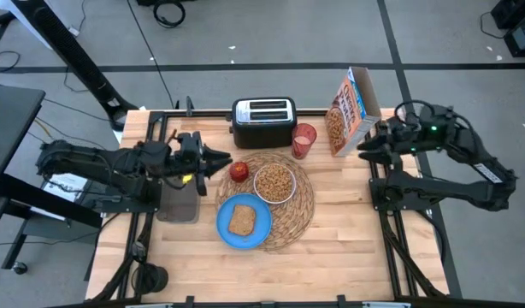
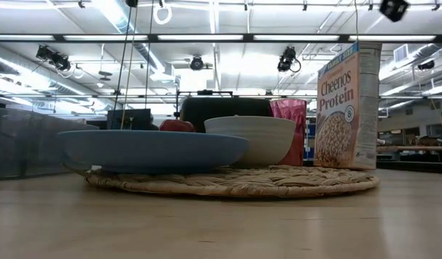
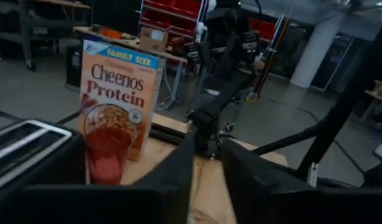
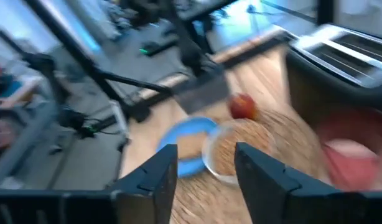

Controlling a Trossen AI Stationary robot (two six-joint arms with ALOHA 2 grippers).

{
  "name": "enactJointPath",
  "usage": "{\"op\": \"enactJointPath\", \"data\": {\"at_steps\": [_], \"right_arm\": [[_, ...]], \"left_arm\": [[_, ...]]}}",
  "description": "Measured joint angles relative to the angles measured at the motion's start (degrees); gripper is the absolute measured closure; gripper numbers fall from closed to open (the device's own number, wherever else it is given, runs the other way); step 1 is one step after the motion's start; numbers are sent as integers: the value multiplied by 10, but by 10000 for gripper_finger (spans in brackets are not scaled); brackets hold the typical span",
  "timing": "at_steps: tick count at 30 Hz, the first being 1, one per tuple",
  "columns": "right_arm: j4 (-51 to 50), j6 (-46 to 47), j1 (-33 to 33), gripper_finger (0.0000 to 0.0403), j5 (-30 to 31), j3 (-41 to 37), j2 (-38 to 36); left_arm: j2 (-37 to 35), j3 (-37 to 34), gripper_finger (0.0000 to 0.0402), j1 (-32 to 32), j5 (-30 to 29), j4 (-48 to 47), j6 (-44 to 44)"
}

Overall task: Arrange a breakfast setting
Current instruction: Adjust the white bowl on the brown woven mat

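A round woven placemat (image 1: 301, 205) lies mid-table. On it sit a blue plate (image 1: 224, 229) with a toast slice (image 1: 241, 220) and a white bowl (image 1: 274, 182) of cereal. A red apple (image 1: 238, 171) rests at the mat's far left edge. A translucent red cup (image 1: 303, 139) stands beyond the mat, and a Cheerios box (image 1: 352, 109) stands upright to its right. My left gripper (image 1: 224, 158) hovers just left of the apple, slightly open and empty. My right gripper (image 1: 362, 151) is open and empty, close to the box's near right side. No spoon shows.
A black-and-silver toaster (image 1: 262, 121) stands at the far edge, left of the cup. A grey tray (image 1: 179, 205) lies at the left, partly under my left arm. Bare wood lies near the front edge and right of the mat.
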Motion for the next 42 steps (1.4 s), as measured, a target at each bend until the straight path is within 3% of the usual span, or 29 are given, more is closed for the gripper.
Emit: {"op": "enactJointPath", "data": {"at_steps": [5, 13, 19, 23, 28, 35, 42], "right_arm": [[148, 14, 22, 274, -48, -20, 51], [258, 16, 157, 330, 0, -20, 129], [279, 20, 287, 349, 101, -7, 183], [275, 10, 363, 351, 178, 19, 225], [272, -11, 436, 352, 270, 28, 277], [229, -32, 490, 358, 392, 29, 371], [225, -39, 465, 292, 384, 29, 468]], "left_arm": [[-16, 0, 391, 46, -16, -8, 73], [-18, 0, 372, 59, -36, -10, 56], [-18, 0, 378, 59, 4, -10, 65], [1, 1, 379, 58, 46, -20, 79], [34, 1, 379, 56, 50, -24, 76], [70, 0, 379, 56, 50, -23, 76], [65, 0, 379, 37, 51, -22, 76]]}}
